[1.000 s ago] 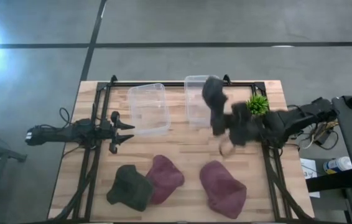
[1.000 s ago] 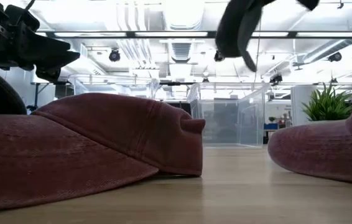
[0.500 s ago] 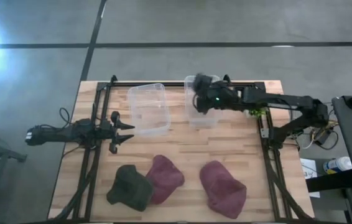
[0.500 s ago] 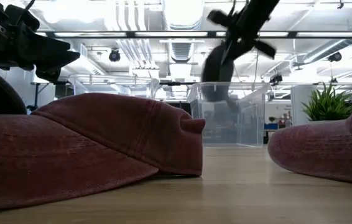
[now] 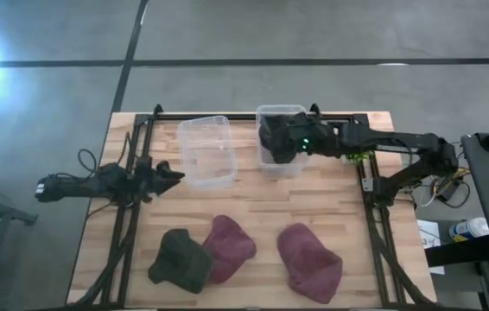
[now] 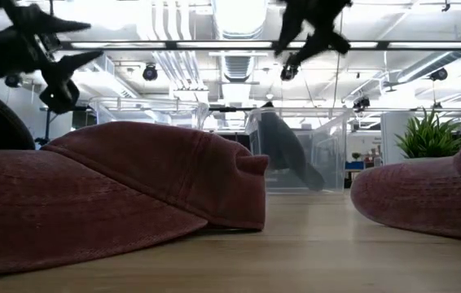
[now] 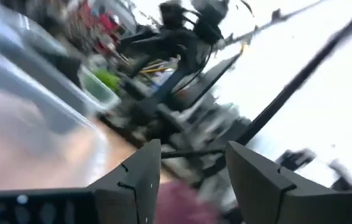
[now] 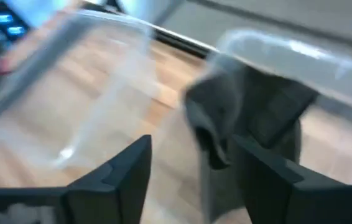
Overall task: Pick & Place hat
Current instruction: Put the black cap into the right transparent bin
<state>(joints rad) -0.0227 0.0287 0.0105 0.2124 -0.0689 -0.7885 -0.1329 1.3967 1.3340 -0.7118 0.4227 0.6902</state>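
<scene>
A dark grey hat (image 5: 275,142) lies crumpled inside the right clear bin (image 5: 281,113) at the table's far side; in the low view the hat (image 6: 287,159) slopes down to the bin's floor. My right gripper (image 6: 310,37) hangs open above that bin, clear of the hat (image 8: 250,118), its own fingers (image 8: 111,180) half spread. My left gripper (image 5: 171,175) waits open at the table's left, beside the left clear bin (image 5: 206,151), with nothing between its fingers (image 7: 132,180).
Near the front edge lie a dark green hat (image 5: 182,259), a maroon hat (image 5: 229,246) overlapping it, and a second maroon hat (image 5: 310,257) to the right. A small green plant (image 6: 430,134) stands at the far right. A black frame (image 5: 374,216) borders the table.
My right gripper has carried the dark hat toward the far edge and over the right bin, then opened. The hat has dropped from the fingers and now lies inside the bin. My left gripper has turned about its wrist at the table's left.
</scene>
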